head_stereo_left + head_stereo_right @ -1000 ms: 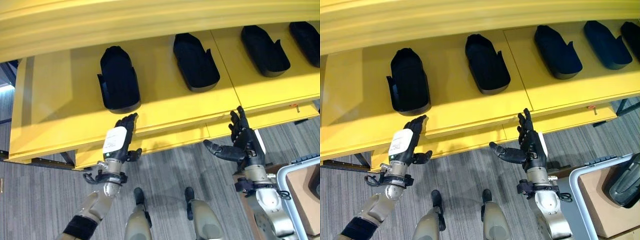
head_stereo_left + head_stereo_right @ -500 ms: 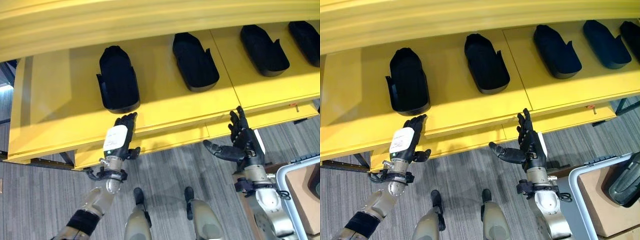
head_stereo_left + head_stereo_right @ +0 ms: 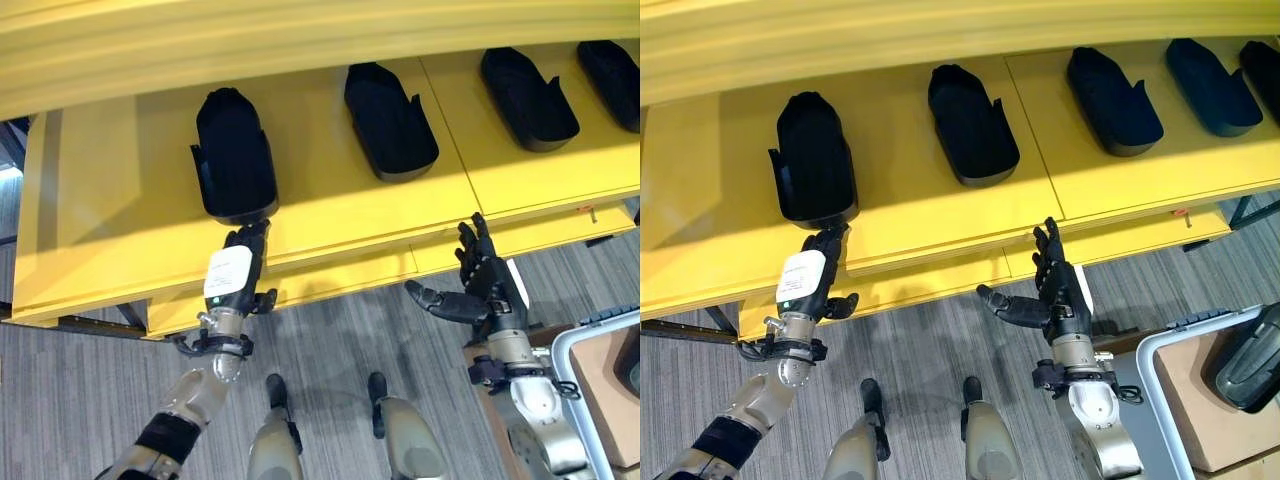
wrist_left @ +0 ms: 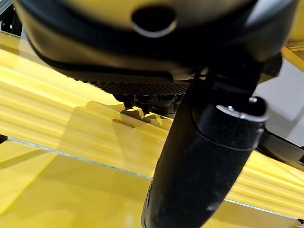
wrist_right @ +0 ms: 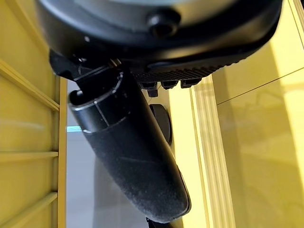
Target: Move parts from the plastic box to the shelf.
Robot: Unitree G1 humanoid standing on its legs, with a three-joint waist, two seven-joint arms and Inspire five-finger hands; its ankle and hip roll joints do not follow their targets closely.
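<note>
Five black moulded parts lie flat in a row on the yellow shelf point(image 3: 940, 215), open side up, the last two close together. The leftmost part point(image 3: 813, 158) lies just beyond the fingertips of the left hand point(image 3: 806, 279); the second part point(image 3: 972, 125) lies between the two hands, further back. The third part point(image 3: 1114, 102) lies beyond the right hand point(image 3: 1058, 290), with the fourth part point(image 3: 1212, 88) and the fifth part point(image 3: 1266, 65) further to its right, while a plastic box point(image 3: 1160, 400) beside the right hand holds one more dark part point(image 3: 1252, 365).

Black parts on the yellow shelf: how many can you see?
5, in a row on the shelf: one by the left hand, then, and one cut off at the right edge. More may lie beyond.
</note>
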